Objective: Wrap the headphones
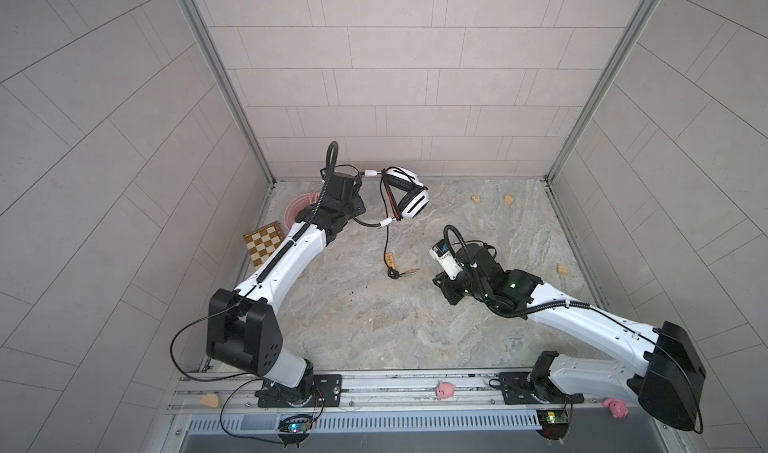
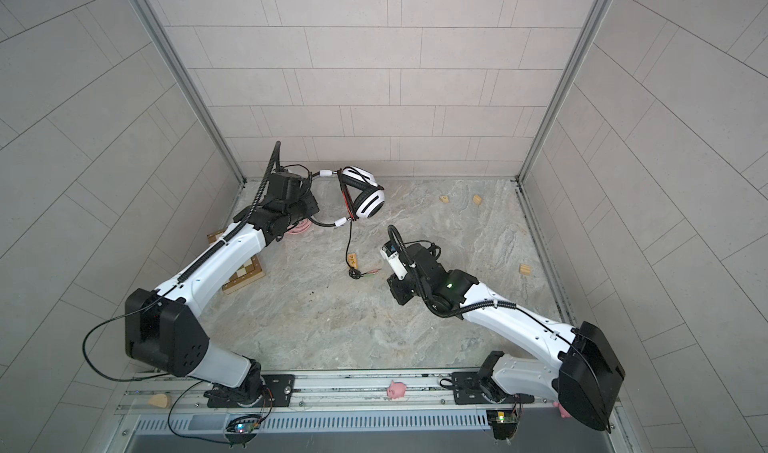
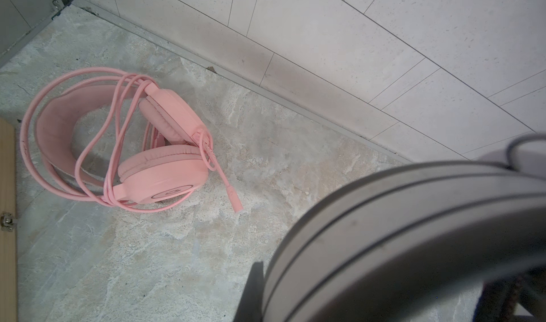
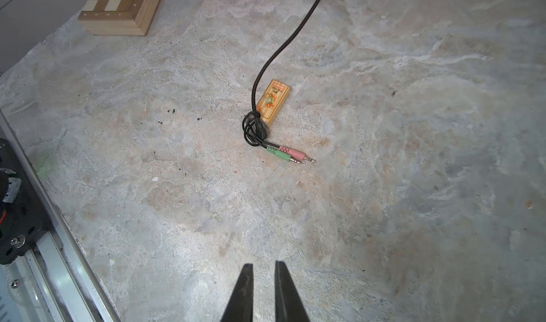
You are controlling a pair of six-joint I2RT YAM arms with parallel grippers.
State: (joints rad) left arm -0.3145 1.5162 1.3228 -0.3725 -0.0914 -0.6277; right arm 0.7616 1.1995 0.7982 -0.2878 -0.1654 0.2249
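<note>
Near the back wall: headset aloft

Left pincer (image 1: 356, 203) clamps the white-and-black headset (image 1: 409, 199) above the desk (image 1: 415, 326). Its black cable (image 1: 387, 243) drops to jack plugs (image 4: 291, 155) beside a wooden block (image 4: 273, 103). Right pincer (image 4: 261, 276): slightly parted, empty. Left arm (image 1: 291, 259) masks the pink headset (image 3: 159, 169) in both top views; the left wrist view shows it whole on the desk.

White-and-black headphones (image 1: 409, 199) aloft, black cable (image 1: 387, 243) dangling, pink headphones (image 3: 159, 172) cable-wrapped

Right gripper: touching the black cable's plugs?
Apart. Right wrist view shows bare table between the right gripper and the plugs.
</note>
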